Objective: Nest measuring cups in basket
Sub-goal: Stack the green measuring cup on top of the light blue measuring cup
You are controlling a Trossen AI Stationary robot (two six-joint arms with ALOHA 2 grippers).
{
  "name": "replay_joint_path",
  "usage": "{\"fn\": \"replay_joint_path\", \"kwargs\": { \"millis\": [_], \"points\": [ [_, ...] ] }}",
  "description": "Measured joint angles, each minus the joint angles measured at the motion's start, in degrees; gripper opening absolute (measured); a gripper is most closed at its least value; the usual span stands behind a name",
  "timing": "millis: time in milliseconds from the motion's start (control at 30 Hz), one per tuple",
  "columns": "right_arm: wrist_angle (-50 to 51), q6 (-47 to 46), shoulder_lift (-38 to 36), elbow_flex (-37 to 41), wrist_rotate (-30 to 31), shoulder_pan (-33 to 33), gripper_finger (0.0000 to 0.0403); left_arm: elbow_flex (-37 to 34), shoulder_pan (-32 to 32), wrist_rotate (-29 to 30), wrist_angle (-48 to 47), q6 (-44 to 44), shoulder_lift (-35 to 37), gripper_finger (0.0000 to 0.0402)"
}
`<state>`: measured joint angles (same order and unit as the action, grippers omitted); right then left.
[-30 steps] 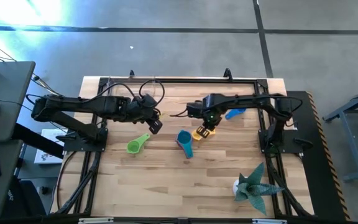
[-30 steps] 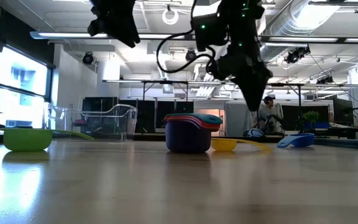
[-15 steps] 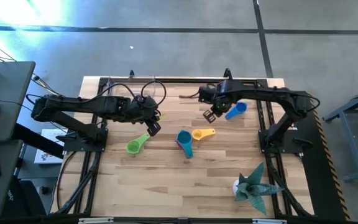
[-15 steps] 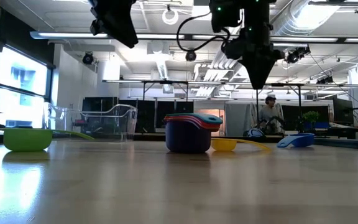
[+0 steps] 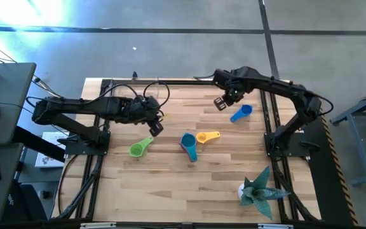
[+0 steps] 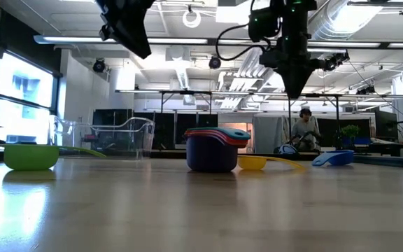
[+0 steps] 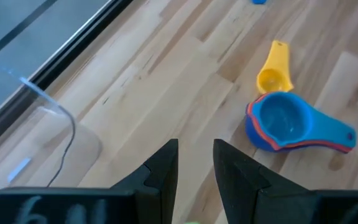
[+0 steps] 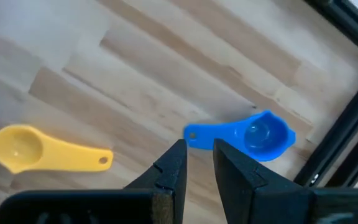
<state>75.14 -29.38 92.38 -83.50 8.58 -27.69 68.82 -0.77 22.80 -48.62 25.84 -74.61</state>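
Both end effectors, left (image 5: 157,128) and right (image 5: 220,104), are seen narrowly parted, empty, above the wooden table (image 5: 170,184).

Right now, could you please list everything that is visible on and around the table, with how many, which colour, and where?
stack of cups: one nested stack, blue outside, teal on top, red rim visible, table centre
yellow cup: one, yellow, just right of the stack
blue cup: one, blue, far right part of the table
green cup: one, green, left of the stack
basket: one, clear, far left side, nothing visible inside
plant figure: one, teal, near right corner
person: one, in the room behind
left claw: dark, holding nothing, above the wood beyond the green cup
right claw: dark, holding nothing, raised beside the blue cup
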Motion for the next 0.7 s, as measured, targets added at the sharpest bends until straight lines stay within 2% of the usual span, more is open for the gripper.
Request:
{"fn": "replay_joint_path", "kwargs": {
  "millis": [367, 633, 700],
  "points": [
    [-0.40, 5.35, 0.02, 0.00, -3.09, -8.81, 0.0071, 0.00, -3.32, 2.03, -5.06, 1.10, 0.00, 0.0092],
    [-0.82, 8.77, 0.02, 0.05, -7.17, -11.17, 0.0071, 0.00, -6.17, 2.11, -8.99, 2.53, 0.00, 0.0092],
    [-2.62, 10.04, -0.07, 1.45, -9.83, -11.35, 0.0071, 0.00, -6.48, 2.15, -11.20, 3.69, 0.00, 0.0092]
  ]
}}
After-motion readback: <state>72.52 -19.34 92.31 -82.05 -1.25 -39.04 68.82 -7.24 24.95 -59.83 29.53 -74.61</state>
